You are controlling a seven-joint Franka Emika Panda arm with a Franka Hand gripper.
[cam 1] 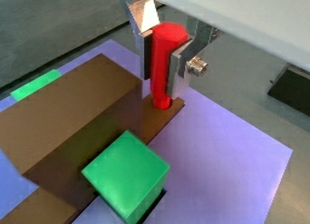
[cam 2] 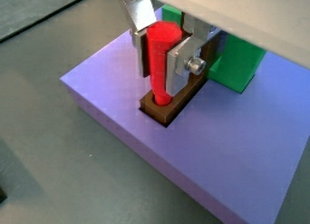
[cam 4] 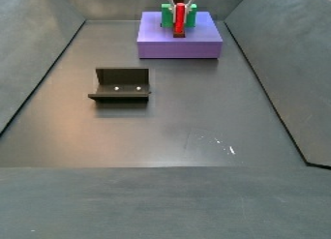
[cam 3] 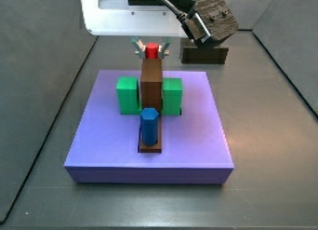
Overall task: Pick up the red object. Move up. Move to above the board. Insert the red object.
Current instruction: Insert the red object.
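Observation:
The gripper [cam 1: 165, 75] is shut on the red object [cam 1: 165, 64], a bright red peg held upright between the silver fingers [cam 1: 179, 69]. The peg's lower end sits in a brown-lined slot [cam 2: 161, 108] in the lavender board [cam 2: 115, 92]. Both wrist views show this. In a side view the gripper [cam 3: 152, 49] and the peg [cam 3: 152, 50] are over the board's far part [cam 3: 192, 131], just behind the tall brown block [cam 3: 151, 85]. The blue cylinder [cam 3: 149, 125] stands in front of that block. The other side view shows the peg [cam 4: 177, 18] on the board [cam 4: 162, 44] far away.
Green blocks [cam 3: 128, 94] [cam 3: 174, 94] flank the brown block; one lies close to the gripper [cam 1: 127, 173]. The brown block [cam 1: 67, 123] is right beside the slot. The dark fixture [cam 4: 120, 85] stands on the grey floor, apart from the board.

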